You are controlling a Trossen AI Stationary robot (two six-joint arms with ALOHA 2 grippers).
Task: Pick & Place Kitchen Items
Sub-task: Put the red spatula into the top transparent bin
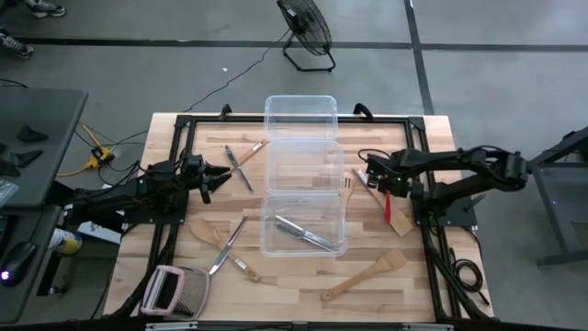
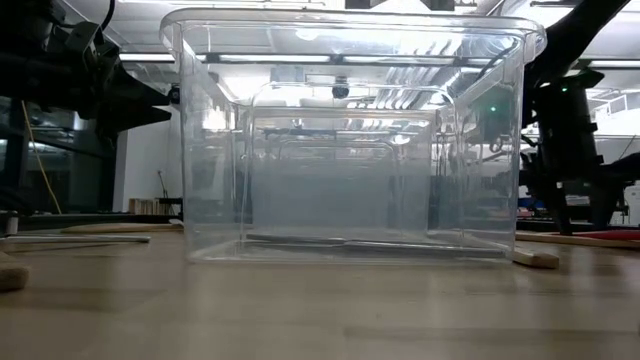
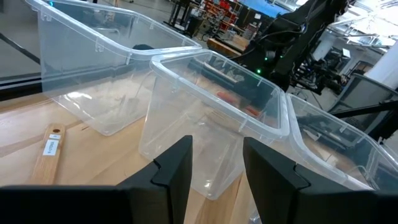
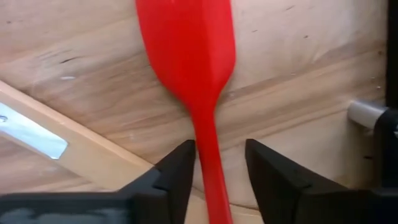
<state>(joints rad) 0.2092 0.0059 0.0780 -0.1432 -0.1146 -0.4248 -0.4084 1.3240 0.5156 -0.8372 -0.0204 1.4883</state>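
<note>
Red spatula (image 4: 193, 56) lengthwise between fingers (image 4: 177, 171)

The red spatula (image 4: 189, 56) runs off the right wrist view's top edge, and its handle passes out of sight between the fingers (image 4: 177, 171) (contact cannot be told). A pale wooden handle (image 4: 74, 152) is cut off there too. In the high view the right gripper (image 1: 386, 188) hides most of the spatula.

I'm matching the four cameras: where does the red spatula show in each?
High view: red spatula right of the tubs, under the right gripper.
Low view: small red patch at the right edge.
Left wrist view: red blur through the middle tub, uncertain.
Right wrist view: centre, handle between the fingers.
Shared landmark: middle tub.
</note>
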